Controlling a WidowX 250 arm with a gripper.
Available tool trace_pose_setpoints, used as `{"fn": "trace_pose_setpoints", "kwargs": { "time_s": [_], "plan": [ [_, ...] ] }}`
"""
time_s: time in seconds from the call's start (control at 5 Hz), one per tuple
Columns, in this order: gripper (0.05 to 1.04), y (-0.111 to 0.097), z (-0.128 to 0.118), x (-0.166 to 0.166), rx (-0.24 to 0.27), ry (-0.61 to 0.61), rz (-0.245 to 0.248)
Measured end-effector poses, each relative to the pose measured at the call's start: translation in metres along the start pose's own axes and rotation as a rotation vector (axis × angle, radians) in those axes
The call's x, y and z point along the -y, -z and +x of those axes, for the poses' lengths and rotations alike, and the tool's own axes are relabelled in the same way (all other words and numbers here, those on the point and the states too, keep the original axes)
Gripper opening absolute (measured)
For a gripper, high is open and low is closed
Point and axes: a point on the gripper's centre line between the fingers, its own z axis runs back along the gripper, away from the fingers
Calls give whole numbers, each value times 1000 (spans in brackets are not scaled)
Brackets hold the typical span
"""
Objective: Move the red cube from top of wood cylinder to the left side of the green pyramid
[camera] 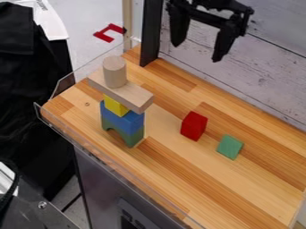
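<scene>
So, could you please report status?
Gripper open, high up. Red cube on the counter, left of green block. Block tower farther left, not between them.

- Red cube (193,126): 1 counted.
- Green pyramid (229,146): 1 counted.
- Wood cylinder (115,72): 1 counted.
- Wood plank (126,94): 1 counted.
- Yellow block (115,106): 1 counted.
- Blue block (125,120): 1 counted.
- Green arch (133,138): 1 counted.

Red cube (193,126) on tabletop (233,192), near but apart from & img-L of small green pyramid (229,146), also on top, shape prob. wedge-like; pale wood cyl (115,72) upright on stack's plank (133,97).
</scene>
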Motion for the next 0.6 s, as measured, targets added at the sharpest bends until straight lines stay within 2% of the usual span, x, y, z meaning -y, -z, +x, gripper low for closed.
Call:
{"fn": "trace_pose_setpoints", "kwargs": {
  "time_s": [0.2,0.6],
  "plan": [
    [1000,3,-15,-8,-33,-6,-13],
    [1000,1,-38,-26,-33,-58,-54]
  ]
}}
